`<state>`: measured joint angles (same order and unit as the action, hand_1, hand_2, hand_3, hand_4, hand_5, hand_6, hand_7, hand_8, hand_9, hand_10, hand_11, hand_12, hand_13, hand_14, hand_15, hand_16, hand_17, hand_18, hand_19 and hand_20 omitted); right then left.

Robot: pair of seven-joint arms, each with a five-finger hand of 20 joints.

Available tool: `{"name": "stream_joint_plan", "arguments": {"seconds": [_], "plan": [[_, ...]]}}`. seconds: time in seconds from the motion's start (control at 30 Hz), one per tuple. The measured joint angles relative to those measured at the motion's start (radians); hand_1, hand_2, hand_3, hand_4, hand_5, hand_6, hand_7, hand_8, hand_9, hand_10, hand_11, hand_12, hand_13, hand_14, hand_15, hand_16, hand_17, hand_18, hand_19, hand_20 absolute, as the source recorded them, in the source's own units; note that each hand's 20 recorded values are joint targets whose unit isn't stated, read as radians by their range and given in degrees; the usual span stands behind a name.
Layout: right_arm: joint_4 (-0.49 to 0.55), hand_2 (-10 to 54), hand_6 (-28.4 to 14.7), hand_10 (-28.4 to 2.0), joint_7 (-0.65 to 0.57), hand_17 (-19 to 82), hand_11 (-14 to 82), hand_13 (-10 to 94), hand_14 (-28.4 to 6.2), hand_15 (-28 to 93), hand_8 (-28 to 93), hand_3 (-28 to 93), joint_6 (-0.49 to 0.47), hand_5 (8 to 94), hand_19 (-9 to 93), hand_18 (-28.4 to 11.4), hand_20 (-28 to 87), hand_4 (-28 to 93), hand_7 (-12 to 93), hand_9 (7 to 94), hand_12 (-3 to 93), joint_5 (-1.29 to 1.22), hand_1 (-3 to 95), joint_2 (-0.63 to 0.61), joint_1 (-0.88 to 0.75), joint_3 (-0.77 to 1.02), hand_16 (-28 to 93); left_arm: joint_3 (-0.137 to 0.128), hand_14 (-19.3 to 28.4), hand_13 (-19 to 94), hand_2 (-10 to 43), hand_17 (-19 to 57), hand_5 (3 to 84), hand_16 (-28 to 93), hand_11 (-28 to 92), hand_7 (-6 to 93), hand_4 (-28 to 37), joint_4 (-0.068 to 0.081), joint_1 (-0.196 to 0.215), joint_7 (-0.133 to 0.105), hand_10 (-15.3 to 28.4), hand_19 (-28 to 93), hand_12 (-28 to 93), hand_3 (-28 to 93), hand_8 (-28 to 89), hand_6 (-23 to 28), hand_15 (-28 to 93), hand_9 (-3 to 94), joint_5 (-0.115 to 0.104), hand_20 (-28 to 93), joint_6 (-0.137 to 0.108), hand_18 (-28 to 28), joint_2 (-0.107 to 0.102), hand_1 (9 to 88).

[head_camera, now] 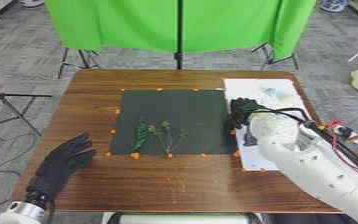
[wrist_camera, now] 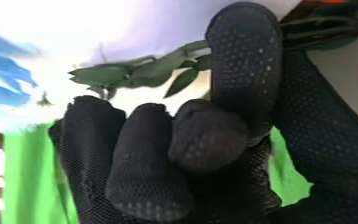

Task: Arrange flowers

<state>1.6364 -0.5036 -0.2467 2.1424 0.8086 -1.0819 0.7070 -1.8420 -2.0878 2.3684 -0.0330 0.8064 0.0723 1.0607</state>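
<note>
Past the brown table [head_camera: 140,187] I'm working at, a green cloth [head_camera: 122,25] hangs as the backdrop. My right hand [head_camera: 243,111] is at the dark mat [head_camera: 171,105]'s right edge, by the white board [head_camera: 246,88]. It is closed narrow: the wrist view gives me curled fingers, with a leafy sprig [wrist_camera: 162,66] caught between them and the thumb, leaves poking out to the side. How firm that grip is, I can't tell. I judge the step to be laying this sprig on the dark mat. I'd keep the pinch light but steady, low on the stem, keep the sprig flat, lower it onto the mat and let go only once it lies there. Leaves could snag on the glove on release, so I'd open slowly. Farther along the board is a pale blue flower [head_camera: 275,92], lying flat; a careless forearm sweep might shift it. Out on the mat lie a green leaf [head_camera: 141,135] and some thin stems [head_camera: 167,134] beside it. My left hand [head_camera: 66,155] rests beyond the mat, fingers loosely extended, holding nothing.
</note>
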Motion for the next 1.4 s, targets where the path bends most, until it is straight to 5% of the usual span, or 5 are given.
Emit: {"name": "stream_joint_plan", "arguments": {"seconds": [0.2,0.33,0.47,0.93,1.4], "plan": [[-0.007,-5.8,-0.9,-9.3,0.055,57,68.6,90,-8.6,82,-19,93,0.271,93.7,93,-22.8,74,-17,48,93.7,23.6,0.093,32.1,-0.048,-0.025,-0.07,32,0.0,13.8,23,-0.4,-11.3,31.7,-4,22,17.1,-28.3,0.0,0.0,-0.001,11.5,52,14,70,-10,5.1,47,27.3,0.0,4,0.0,21.0,0.0,24.1],[-0.006,-4.0,0.7,-8.0,0.073,57,65.8,89,-7.7,81,-19,92,0.321,92.9,93,-22.4,73,-22,45,93.7,25.6,0.107,32.1,-0.06,-0.041,-0.069,32,0.0,13.7,23,-0.4,-11.3,31.6,-4,22,17.1,-28.3,0.0,0.001,-0.003,11.5,52,14,70,-10,5.1,46,27.2,0.0,4,0.0,20.9,0.0,24.2],[0.033,-7.6,1.8,-7.7,0.06,54,58.9,86,-7.4,80,-18,84,0.268,87.8,93,-21.9,70,-27,42,93.1,30.5,0.111,28.0,-0.065,-0.063,-0.033,33,0.0,13.7,23,-0.4,-11.3,31.7,-4,22,17.1,-28.3,0.0,0.004,-0.007,11.4,52,14,70,-10,5.1,46,27.2,0.0,4,0.0,20.9,0.0,24.1],[0.145,-9.5,-10.5,-15.1,-0.212,32,47.6,55,-9.8,73,-16,67,0.136,45.5,89,-19.9,45,-28,31,50.4,22.9,0.132,26.0,-0.02,-0.16,0.149,23,0.001,13.8,23,-0.3,-11.3,31.7,-4,22,17.1,-28.3,0.0,0.008,-0.013,11.6,52,14,70,-10,5.2,47,27.3,0.0,4,0.0,20.9,0.0,24.1],[0.149,-9.5,-16.2,-17.3,-0.235,27,34.9,50,-10.6,73,-10,65,-0.012,36.0,84,-20.4,43,-28,14,38.9,18.5,0.103,27.9,0.073,-0.234,0.2,19,0.002,13.8,23,-0.3,-11.3,31.7,-4,22,17.1,-28.3,0.001,0.007,-0.013,11.5,52,14,70,-10,5.1,47,27.3,0.0,4,0.002,20.9,0.002,24.1]]}}
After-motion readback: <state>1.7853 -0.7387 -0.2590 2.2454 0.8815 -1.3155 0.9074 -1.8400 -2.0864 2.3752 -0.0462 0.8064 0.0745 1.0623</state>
